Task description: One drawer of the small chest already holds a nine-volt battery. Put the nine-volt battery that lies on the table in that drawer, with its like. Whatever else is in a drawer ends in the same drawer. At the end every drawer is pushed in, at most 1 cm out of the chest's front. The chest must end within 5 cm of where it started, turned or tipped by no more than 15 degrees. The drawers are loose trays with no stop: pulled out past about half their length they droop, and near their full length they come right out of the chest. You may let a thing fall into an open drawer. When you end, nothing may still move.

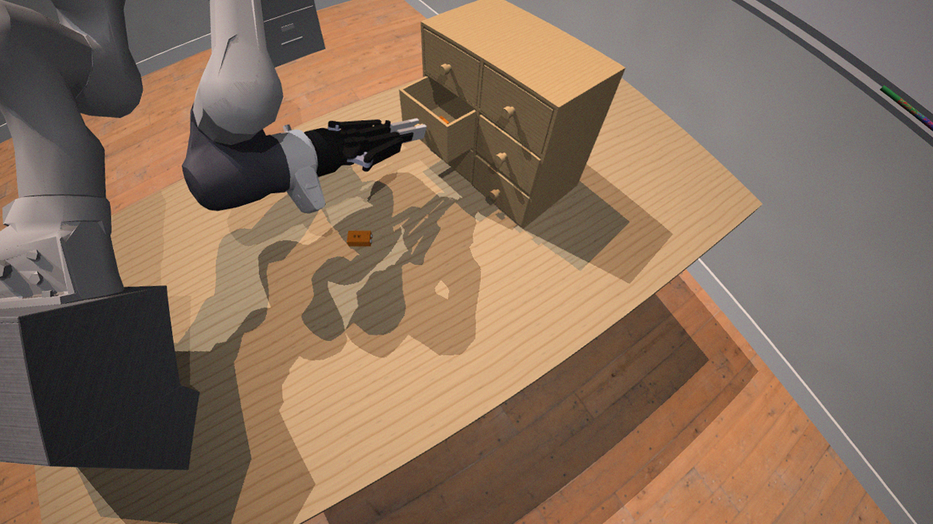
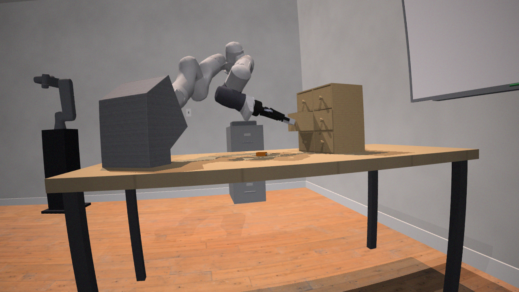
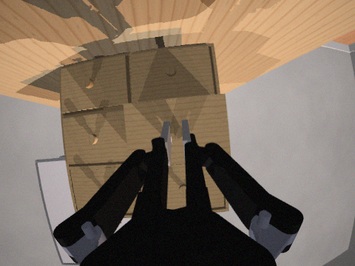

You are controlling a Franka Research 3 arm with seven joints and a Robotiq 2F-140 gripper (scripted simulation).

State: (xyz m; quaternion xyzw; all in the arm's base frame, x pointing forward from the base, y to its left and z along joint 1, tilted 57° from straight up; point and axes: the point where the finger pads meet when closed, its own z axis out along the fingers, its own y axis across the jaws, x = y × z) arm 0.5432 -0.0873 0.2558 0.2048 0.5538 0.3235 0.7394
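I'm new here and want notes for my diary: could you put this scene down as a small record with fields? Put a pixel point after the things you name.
Chest (image 1: 522,51) (image 2: 348,116) (image 3: 100,68): six drawers, two columns
Open drawer (image 1: 453,141) (image 2: 304,121) (image 3: 211,122): middle row, left column in the exterior view
Inside it: orange sliver, mostly hidden
Tool (image 1: 422,129) (image 2: 292,121) (image 3: 176,130): closed on that drawer's knob
Nine-volt battery (image 1: 359,238) (image 2: 260,153): on table (image 1: 523,317) (image 2: 217,174) (image 3: 259,18)
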